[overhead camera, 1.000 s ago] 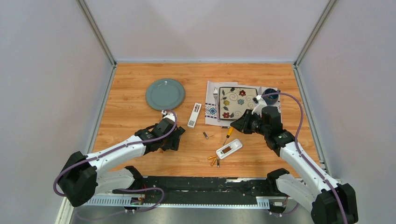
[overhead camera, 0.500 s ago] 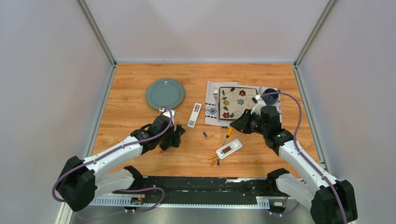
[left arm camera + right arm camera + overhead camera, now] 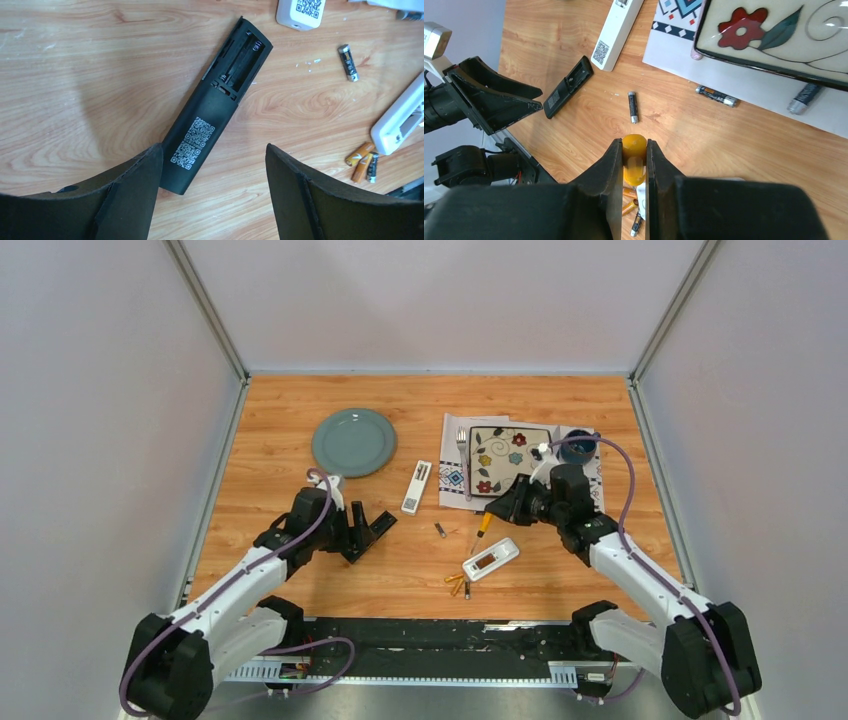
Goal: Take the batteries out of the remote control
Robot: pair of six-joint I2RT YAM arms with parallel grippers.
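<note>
Top external view: the left gripper (image 3: pixel 368 535) is holding its fingers spread wide over the table (image 3: pixel 300 480), near a green plate (image 3: pixel 353 441). The right gripper (image 3: pixel 497 508) is clamping an orange-handled screwdriver (image 3: pixel 484 527) that is pointing toward a white open remote (image 3: pixel 490 559). Gold-orange batteries (image 3: pixel 456 583) are lying just beside that remote's near end, and a dark battery (image 3: pixel 440 531) is lying apart, between the two grippers.

Left wrist view: the black remote (image 3: pixel 215 105) is lying back-up on the wood with its battery bay showing empty. Its lower end is sitting between the parted fingers (image 3: pixel 135 185); contact cannot be told.

Right wrist view: both fingers (image 3: pixel 611 165) are pressing on the screwdriver's orange handle. A further cell (image 3: pixel 716 96) is lying on the placemat (image 3: pixel 674 47), just beside the floral plate (image 3: pixel 774 30).
</note>
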